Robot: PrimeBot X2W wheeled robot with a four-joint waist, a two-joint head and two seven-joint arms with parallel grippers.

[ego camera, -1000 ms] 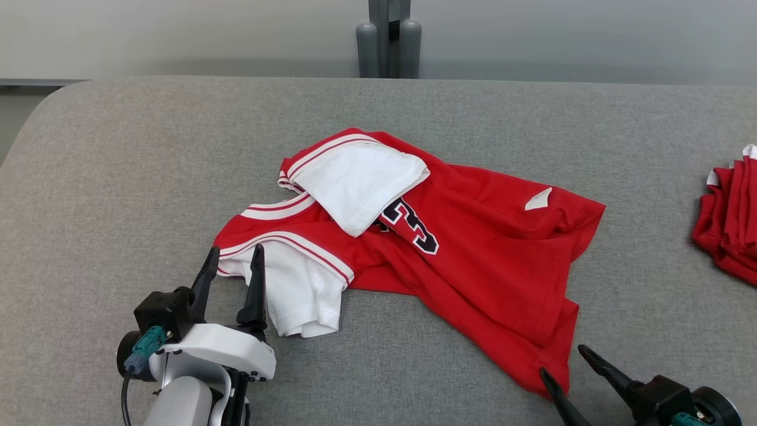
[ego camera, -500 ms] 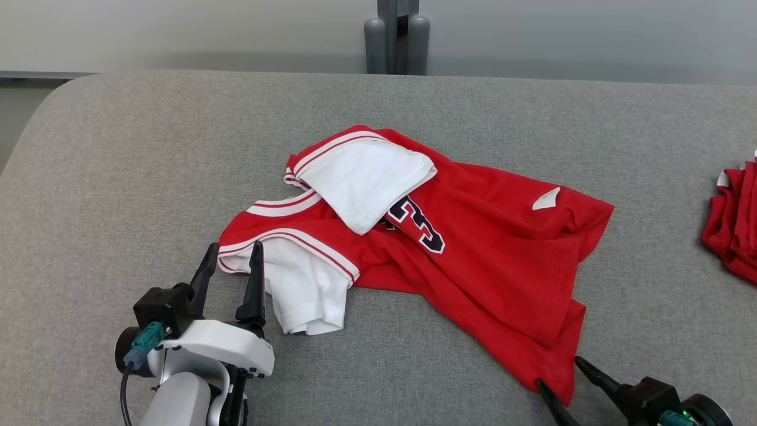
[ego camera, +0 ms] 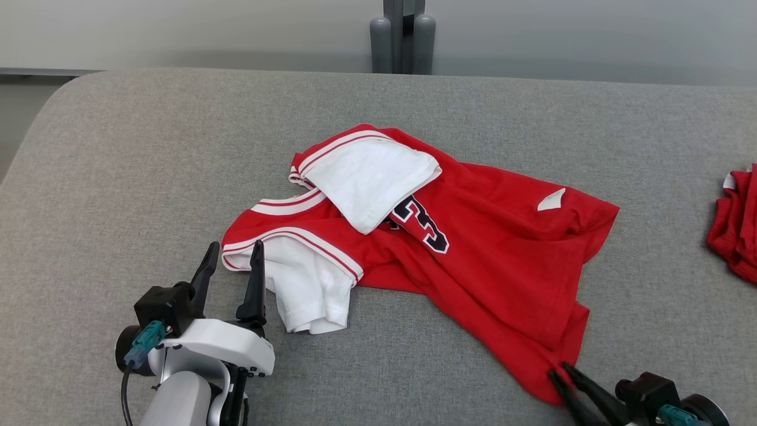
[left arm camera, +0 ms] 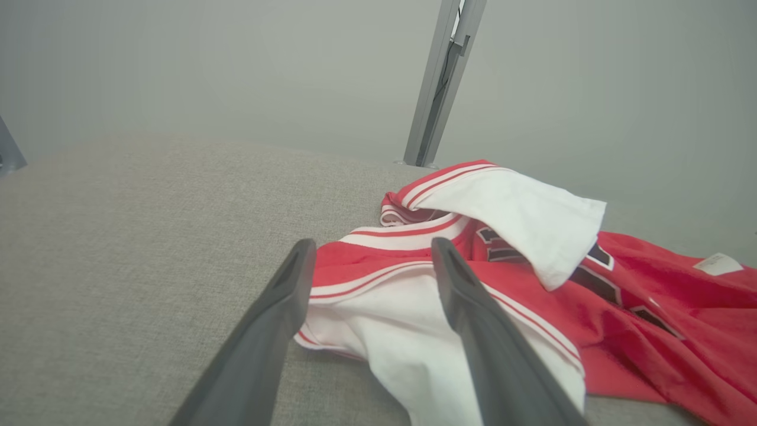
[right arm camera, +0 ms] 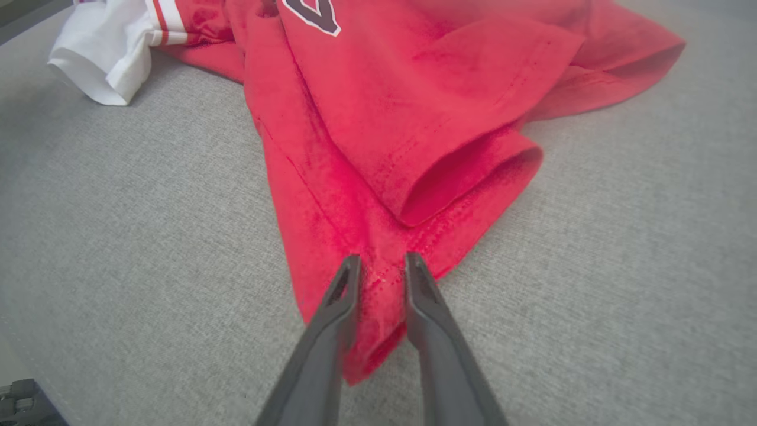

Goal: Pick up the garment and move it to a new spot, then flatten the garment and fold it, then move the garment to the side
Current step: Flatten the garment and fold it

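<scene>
A: Where does the garment (ego camera: 473, 248) lie?

B: Mid-frame in the head view, rumpled on the grey table (ego camera: 118, 177). It is red with white striped trim, and dark digits show near its middle. 1 white sleeve (ego camera: 307, 290) points to the lower left of the frame. A 2nd white sleeve (ego camera: 366, 177) is folded over the chest, above the 1st. A small white label (ego camera: 551, 200) sits toward the right hem.

A: And the left pincer (ego camera: 234, 245)?

B: Lower left of the frame, its 2 fingers spread wide apart. In the left wrist view the striped edge of the near sleeve shows between them. I cannot tell whether they touch the cloth.

A: The right pincer (ego camera: 560, 370)?

B: At the bottom right, on the lowest red corner of the hem. In the right wrist view its fingers (right arm camera: 412, 278) stand close together with a ridge of hem between them. Whether they actually pinch it, I cannot tell.

A: Anything else on the table?

B: A red pile (ego camera: 736, 236) at the right edge, well apart from the garment. A grey post (ego camera: 402, 35) stands behind the table at top centre.
</scene>
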